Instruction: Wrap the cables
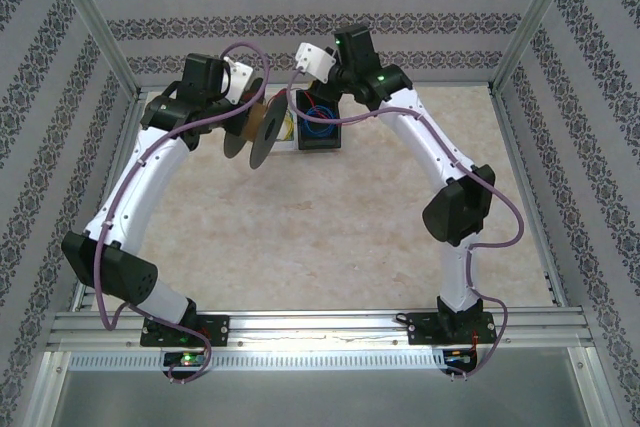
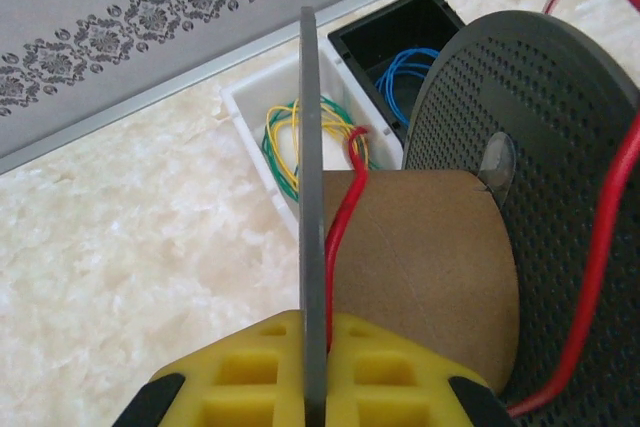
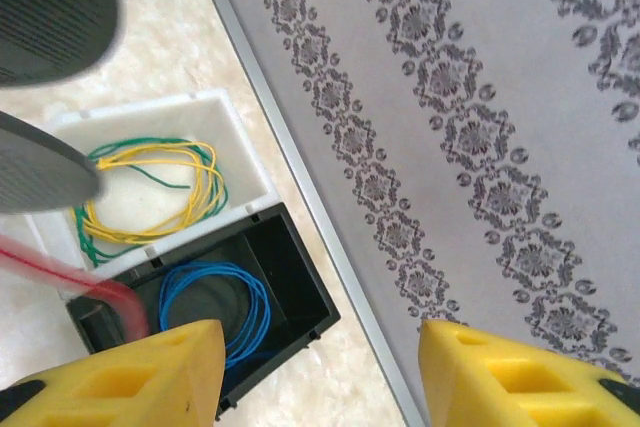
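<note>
My left gripper is shut on the thin grey flange of a spool, which it holds up above the table. The red cable runs down the brown cardboard core right beside that flange. Another red strand crosses the perforated far disc. My right gripper stands wide open over the bins, nothing between its yellow fingers. A blurred piece of the red cable passes just left of its left finger.
A white bin holds yellow and green wire coils. Next to it a black bin holds a blue wire coil. Both stand near the back wall. Open tabletop lies toward the arm bases.
</note>
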`<move>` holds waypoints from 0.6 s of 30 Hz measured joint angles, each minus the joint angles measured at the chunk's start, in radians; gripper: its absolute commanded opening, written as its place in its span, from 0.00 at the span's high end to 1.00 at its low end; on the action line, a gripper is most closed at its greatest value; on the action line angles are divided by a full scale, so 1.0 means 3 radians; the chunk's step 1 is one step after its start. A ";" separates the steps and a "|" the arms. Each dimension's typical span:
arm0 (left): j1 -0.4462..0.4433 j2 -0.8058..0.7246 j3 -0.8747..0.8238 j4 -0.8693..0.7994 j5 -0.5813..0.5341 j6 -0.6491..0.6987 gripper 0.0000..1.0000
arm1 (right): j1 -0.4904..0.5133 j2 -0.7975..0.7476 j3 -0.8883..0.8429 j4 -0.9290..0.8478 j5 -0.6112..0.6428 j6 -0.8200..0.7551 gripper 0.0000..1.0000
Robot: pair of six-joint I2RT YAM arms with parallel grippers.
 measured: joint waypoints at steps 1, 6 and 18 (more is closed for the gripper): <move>0.0000 -0.0010 0.0003 -0.0041 0.0001 0.0010 1.00 | -0.0042 -0.0008 -0.0056 0.0034 -0.0032 0.0029 0.43; 0.0000 -0.0017 0.0070 -0.0168 0.0033 0.0032 1.00 | -0.0203 -0.0076 -0.0379 0.0156 -0.0262 0.0181 0.36; 0.0000 0.0004 0.0361 -0.0332 0.0060 0.0074 1.00 | -0.0518 -0.0668 -0.1356 0.0409 -0.1312 0.0439 0.07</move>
